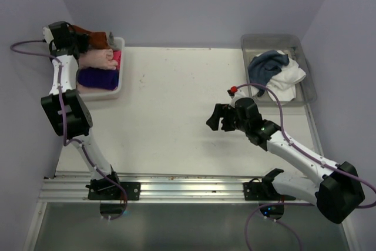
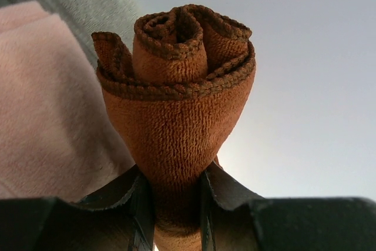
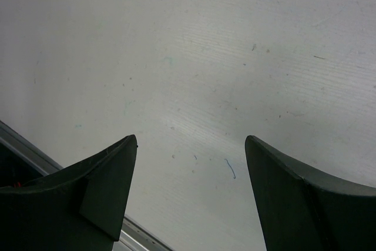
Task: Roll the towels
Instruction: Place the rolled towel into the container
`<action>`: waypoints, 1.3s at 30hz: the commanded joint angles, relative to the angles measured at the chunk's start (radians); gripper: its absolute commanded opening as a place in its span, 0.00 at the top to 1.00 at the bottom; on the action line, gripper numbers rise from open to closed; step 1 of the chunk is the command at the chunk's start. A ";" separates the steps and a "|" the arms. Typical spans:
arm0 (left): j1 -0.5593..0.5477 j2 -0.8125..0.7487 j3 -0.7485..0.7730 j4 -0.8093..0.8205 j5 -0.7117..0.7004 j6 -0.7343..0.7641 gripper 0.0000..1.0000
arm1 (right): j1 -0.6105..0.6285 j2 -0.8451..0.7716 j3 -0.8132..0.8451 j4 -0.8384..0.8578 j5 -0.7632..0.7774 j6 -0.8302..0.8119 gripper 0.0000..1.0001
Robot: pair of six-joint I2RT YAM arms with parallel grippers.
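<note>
Holding the rolled brown towel (image 2: 176, 104) in my left hand (image 2: 176, 204), I have the fingers clenched on its lower end. The roll is at the far end of the white bin (image 1: 121, 44), in the far left corner of the counter (image 1: 176, 116); I cannot tell if it touches the bin. Inside lie a pink roll (image 1: 97, 59) and a purple roll (image 1: 97, 79), side by side. I think the step is to lay the brown towel next to them. The danger is this: I grip only one end, and a loose corner stands apart from the core, so if I release too high or tilted, the roll may open, or land on the rim and fall outside. It may also push the pink roll, which is just beside. My right hand (image 3: 191, 142) is released and empty over the bare counter. The blue towel (image 1: 267, 66) and white towel (image 1: 291, 80) lie crumpled together in the tray (image 1: 309, 89) at the far right, not yet rolled.
</note>
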 commanded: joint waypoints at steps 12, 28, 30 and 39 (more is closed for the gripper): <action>0.016 -0.013 -0.251 0.240 -0.016 0.042 0.71 | 0.013 0.017 0.026 0.007 0.013 0.020 0.21; 0.016 -0.038 -0.395 0.268 -0.069 0.177 0.39 | 0.026 0.025 0.029 0.000 0.019 0.026 0.21; 0.017 -0.036 -0.328 0.184 -0.097 0.194 0.31 | 0.031 0.027 0.031 0.007 0.021 0.028 0.21; 0.016 -0.073 -0.237 0.056 -0.082 0.231 0.31 | 0.051 0.025 0.034 0.013 0.024 0.034 0.21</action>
